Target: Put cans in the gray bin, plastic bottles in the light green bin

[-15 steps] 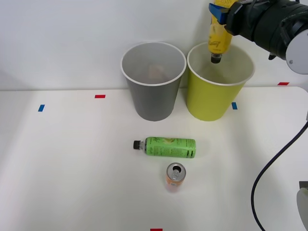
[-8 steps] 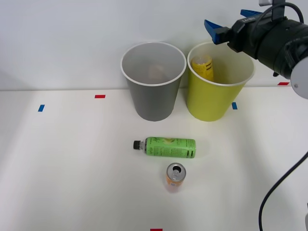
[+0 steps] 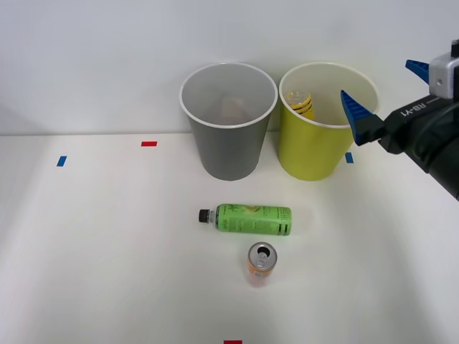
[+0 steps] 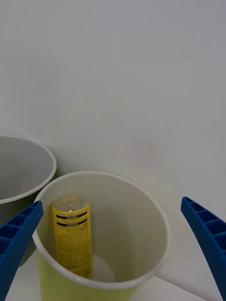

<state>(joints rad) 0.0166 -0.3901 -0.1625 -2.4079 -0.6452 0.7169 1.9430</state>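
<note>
Now yellow bottle upside-down w/in light green bin, right pincer spread, empty.

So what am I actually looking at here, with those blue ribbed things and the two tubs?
It is a two-armed robot sorting rubbish. One picture looks down from above its arms at a white table; the other comes from a camera on its right wrist. The blue ribbed pieces are the right gripper, jaws open, holding nothing. The tall round yellow-green plastic bin holds a yellow-wrapped plastic bottle, standing bottom end up. Beside it stands the matching gray plastic bin. On the table lie a green-wrapped, black-capped plastic bottle on its side and a small orange drink can, upright, not yet sorted.
</note>
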